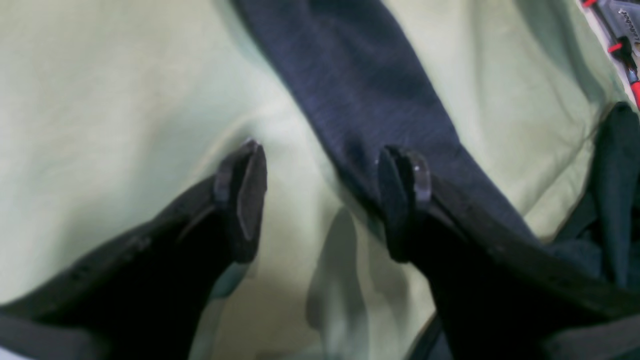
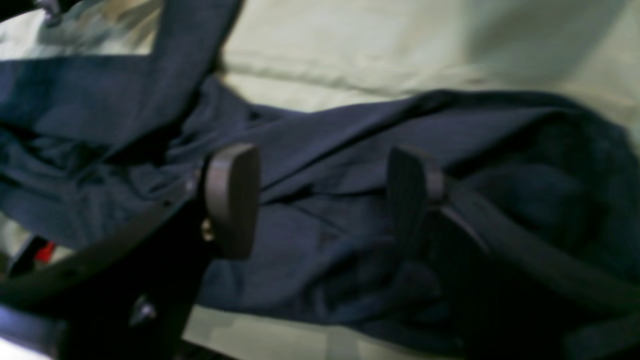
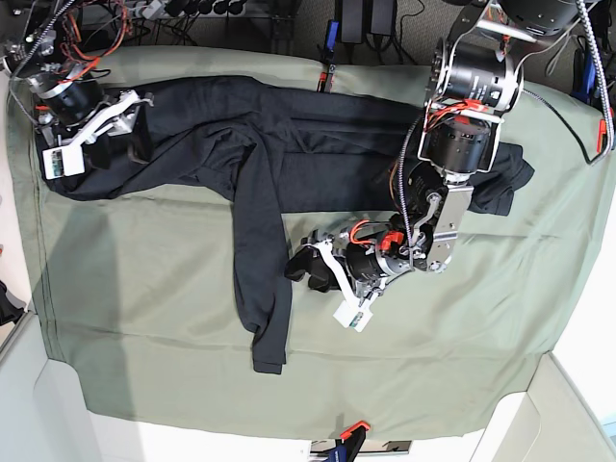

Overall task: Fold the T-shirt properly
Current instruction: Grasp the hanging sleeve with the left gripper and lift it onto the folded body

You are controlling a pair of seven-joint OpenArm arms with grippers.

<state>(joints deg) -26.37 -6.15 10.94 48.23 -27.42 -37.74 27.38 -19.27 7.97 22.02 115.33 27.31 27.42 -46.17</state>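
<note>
Black fingers of the left end effector [image 1: 322, 200] fill the bottom of the left wrist view, spread wide with nothing between them. One fingertip [image 1: 402, 175] sits at the edge of a sleeve of the dark charcoal long-sleeved knit T-shirt [image 1: 360, 90]; the other hangs over the sage-green sheet [image 1: 100, 125] that covers the tabletop. In the base view this end effector [image 3: 310, 267] is just beside the sleeve that runs down the sheet toward the near edge, ending in a hemmed cuff.

The right end effector [image 2: 325, 200] also stands wide, holding nothing, with rumpled folds of the shirt under and between its fingers. In the base view it [image 3: 130, 106] sits at the far left corner, over the end of the shirt's body.

The T-shirt [image 3: 250, 135] lies stretched across the far part of the green sheet [image 3: 144, 279], wrinkled, with its other end bunched beneath the left arm's motors. A red-and-black clamp [image 3: 346, 438] grips the sheet's near edge.
</note>
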